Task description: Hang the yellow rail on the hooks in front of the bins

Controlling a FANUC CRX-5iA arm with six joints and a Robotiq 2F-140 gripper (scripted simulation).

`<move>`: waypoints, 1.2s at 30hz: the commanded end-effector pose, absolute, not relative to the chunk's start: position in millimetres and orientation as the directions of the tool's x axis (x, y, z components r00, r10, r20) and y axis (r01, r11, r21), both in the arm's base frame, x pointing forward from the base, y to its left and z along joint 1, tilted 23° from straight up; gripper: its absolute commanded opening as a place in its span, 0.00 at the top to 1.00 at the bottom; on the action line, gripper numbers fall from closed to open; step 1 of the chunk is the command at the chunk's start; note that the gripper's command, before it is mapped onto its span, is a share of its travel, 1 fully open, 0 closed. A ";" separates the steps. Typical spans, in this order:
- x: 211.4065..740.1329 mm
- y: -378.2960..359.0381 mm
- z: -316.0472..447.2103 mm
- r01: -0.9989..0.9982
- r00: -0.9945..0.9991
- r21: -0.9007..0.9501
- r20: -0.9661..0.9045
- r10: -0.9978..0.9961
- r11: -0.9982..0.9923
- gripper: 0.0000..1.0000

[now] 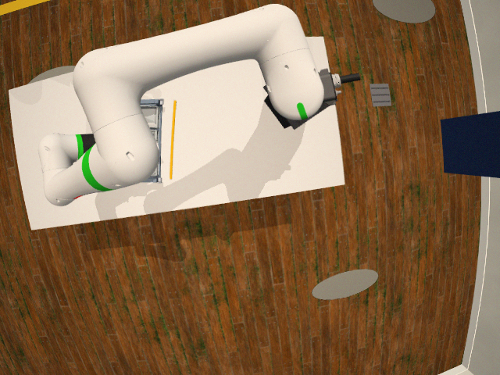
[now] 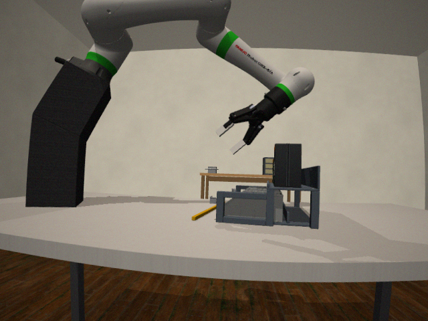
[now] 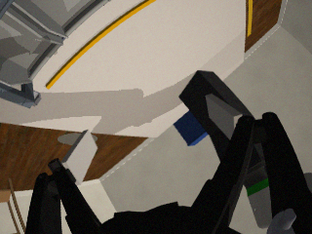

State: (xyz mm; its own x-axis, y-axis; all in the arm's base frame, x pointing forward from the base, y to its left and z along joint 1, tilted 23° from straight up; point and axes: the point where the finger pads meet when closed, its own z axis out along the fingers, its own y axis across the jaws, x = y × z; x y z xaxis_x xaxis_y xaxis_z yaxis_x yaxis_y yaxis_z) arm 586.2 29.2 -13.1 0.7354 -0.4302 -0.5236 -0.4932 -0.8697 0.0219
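Table (image 2: 103, 238) wide, white; my arm arches over it, base at one end
Bin frame (image 2: 221, 207) mid-table; hooks on its front too small to make out
Yellow rail (image 1: 173, 139) flat on table just in front of frame, parallel to it, apart from it, not hung
My gripper (image 2: 231, 140) high up, well above rail + bins, fingers spread full, holding nothing
Key relation: rail lies below me, long axis along frame front; judge I must descend, jaws straddling it crosswise near mid-length
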 end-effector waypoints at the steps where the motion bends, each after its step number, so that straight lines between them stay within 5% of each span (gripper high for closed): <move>1: 586.3 29.1 -12.9 -0.493 0.736 0.022 -0.523 -0.430 -0.870 0.00; 17: 586.3 29.1 -12.9 -0.493 0.736 0.022 -0.523 -0.430 -0.870 0.00; 22: 579.7 27.1 67.0 -0.383 0.847 -0.017 -0.404 -0.344 -0.923 0.00; 36: 573.9 25.6 97.6 -0.336 0.884 -0.027 -0.354 -0.305 -0.942 0.00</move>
